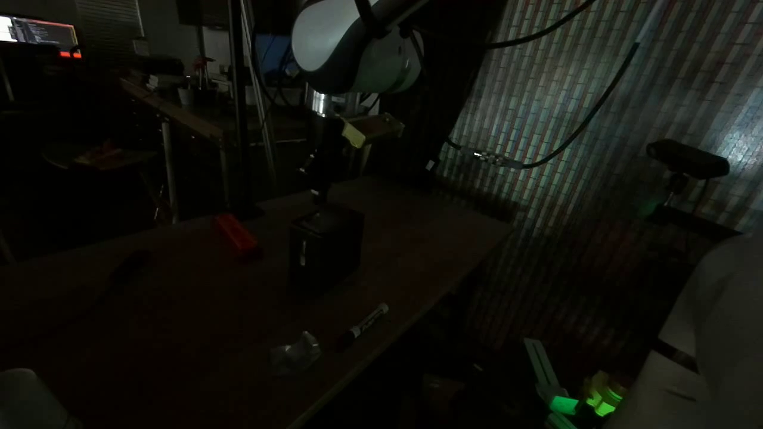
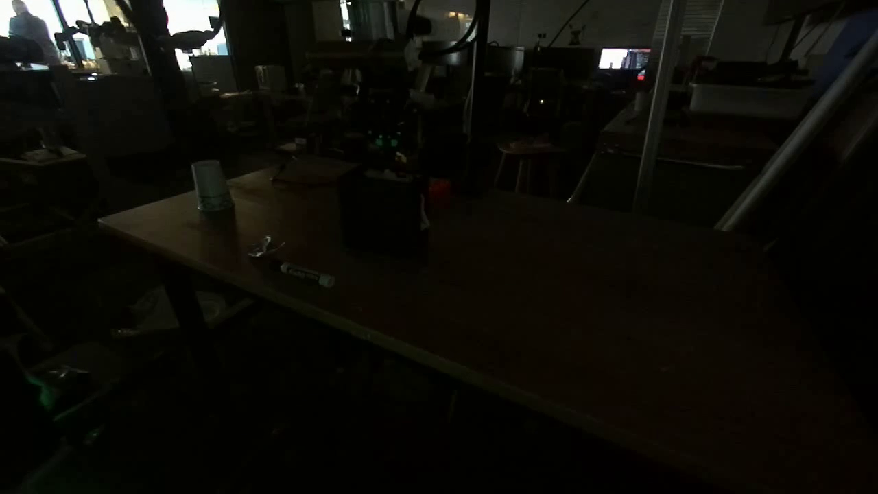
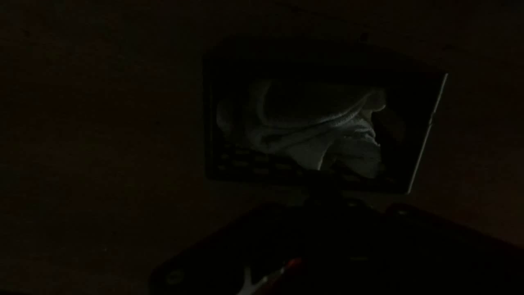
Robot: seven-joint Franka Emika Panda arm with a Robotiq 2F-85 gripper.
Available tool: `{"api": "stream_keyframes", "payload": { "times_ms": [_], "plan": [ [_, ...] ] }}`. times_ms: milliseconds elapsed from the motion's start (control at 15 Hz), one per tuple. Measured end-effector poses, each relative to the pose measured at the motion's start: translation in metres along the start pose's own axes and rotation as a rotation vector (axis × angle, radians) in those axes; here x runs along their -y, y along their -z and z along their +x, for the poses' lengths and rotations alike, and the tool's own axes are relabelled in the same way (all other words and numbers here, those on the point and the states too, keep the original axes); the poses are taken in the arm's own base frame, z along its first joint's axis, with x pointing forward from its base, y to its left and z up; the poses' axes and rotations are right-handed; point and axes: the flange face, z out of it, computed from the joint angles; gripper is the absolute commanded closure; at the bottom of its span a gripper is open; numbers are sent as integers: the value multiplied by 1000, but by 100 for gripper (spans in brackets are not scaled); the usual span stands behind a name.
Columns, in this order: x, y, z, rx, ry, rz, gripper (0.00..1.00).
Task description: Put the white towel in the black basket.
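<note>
Wrist view: white towel (image 3: pixel 305 151) crumpled inside the black basket (image 3: pixel 430 127), whose walls should pen its folds — the tool (image 1: pixel 320 194) hangs above that basket, released or clenched, I can't tell.

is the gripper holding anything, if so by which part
Cannot be told: the gripper is too dark to show any hold. The white towel lies in the black basket.

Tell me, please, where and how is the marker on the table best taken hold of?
Grip the marker across mid-barrel, from above, closing on its long sides. It is slim and lies flat on the table, so a crosswise pinch should hold. The middle also seems safer than the dark end, near the crumpled shiny scrap.
</note>
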Motion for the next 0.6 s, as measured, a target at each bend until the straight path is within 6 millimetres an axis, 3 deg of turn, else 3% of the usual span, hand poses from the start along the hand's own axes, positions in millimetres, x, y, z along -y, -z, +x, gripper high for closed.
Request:
{"api": "stream_keyframes", "payload": {
  "times_ms": [600],
  "plan": [
    [-2, -18, -3, 38, -7, 10, 100]
  ]
}}
